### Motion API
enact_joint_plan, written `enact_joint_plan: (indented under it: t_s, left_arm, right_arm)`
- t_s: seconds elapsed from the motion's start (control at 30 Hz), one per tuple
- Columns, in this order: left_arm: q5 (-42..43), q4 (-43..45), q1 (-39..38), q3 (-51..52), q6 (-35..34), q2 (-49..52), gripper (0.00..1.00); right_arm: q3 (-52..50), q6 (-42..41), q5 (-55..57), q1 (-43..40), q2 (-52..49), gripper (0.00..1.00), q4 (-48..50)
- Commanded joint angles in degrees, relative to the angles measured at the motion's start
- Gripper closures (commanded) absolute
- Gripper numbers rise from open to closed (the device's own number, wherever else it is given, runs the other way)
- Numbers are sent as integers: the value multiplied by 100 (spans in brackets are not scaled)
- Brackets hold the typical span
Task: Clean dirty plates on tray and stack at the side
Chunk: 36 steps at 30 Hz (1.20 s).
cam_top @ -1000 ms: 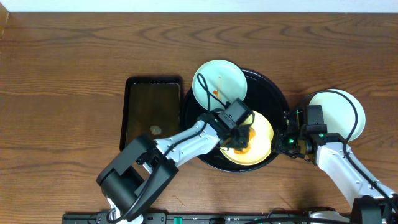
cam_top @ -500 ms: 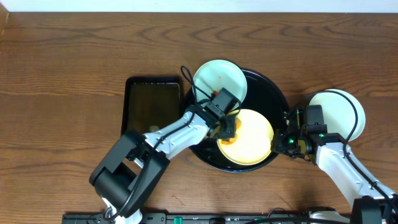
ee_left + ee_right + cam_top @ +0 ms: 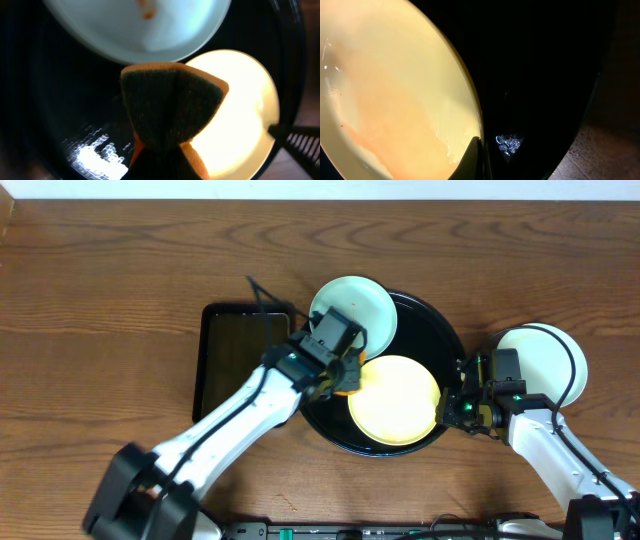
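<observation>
The round black tray [image 3: 440,340] holds a pale yellow plate [image 3: 395,402], wet and faintly orange-tinged in the right wrist view [image 3: 385,90]. A pale aqua plate [image 3: 352,308] with orange smears lies over the tray's far-left rim. A second aqua plate [image 3: 545,352] sits on the table to the right of the tray. My left gripper [image 3: 343,376] is shut on a sponge [image 3: 172,107] with an orange body and dark scouring face, over the tray's left part between the two plates. My right gripper [image 3: 452,408] is shut on the yellow plate's right rim [image 3: 476,150].
A smaller rectangular dark tray [image 3: 243,360] lies on the wooden table just left of the round tray, with my left arm passing over its near right corner. The right arm reaches in from the lower right, beside the aqua plate on the table.
My left gripper has carried the sponge up and to the left, off the yellow plate, whose surface is now uncovered. The right gripper has kept its hold on the rim.
</observation>
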<state>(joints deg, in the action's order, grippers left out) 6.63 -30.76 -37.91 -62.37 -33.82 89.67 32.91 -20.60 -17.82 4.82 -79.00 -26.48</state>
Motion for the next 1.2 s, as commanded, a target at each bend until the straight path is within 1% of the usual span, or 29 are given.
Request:
enact_joint_plan:
  t_s: [0.0,0.03,0.1,0.17,0.33,0.43,0.53,0.63,0.8,0.93,1.17]
  left_arm:
    - [-791,-455,212,-26,103,-345,92]
    - [-953,-608,278,-26,103,-409,92]
    - [-1220,-876,461,-26,103,-509,92]
    - [-1274,-1047,675,-26,103,-546,92]
    - [-1268,-1274,1040,-26,101,-544,93]
    - [-1270,-1300,1062,-22,103,-544,92]
    - [-1270,-1298,1062,-22,101,-544,92]
    - [-1268,-1296,1062,-22,101,-544,92]
    - [-1270,-1325,1062,-22,101,-544,92]
    - [-1270,-1340,1062,-22,103,-544,92]
    - [-1270,-1344,1062,-22,103,-544,92]
  right_arm:
    - [-11,-52,232,52,66,94,52]
    - [-11,-52,262,52,66,89,85]
    - [-11,9,262,52,66,86,190]
    - [-13,9,262,52,61,86,315]
    - [-13,7,258,52,-24,90,487]
    - [-13,4,236,52,-146,87,446]
    - [-13,4,85,52,-328,86,468]
    - [-13,4,-61,52,-570,87,553]
    - [-13,63,-638,52,-684,99,785]
    - [-13,96,-1078,52,-682,99,975]
    - [-11,249,-1482,46,-509,99,1333]
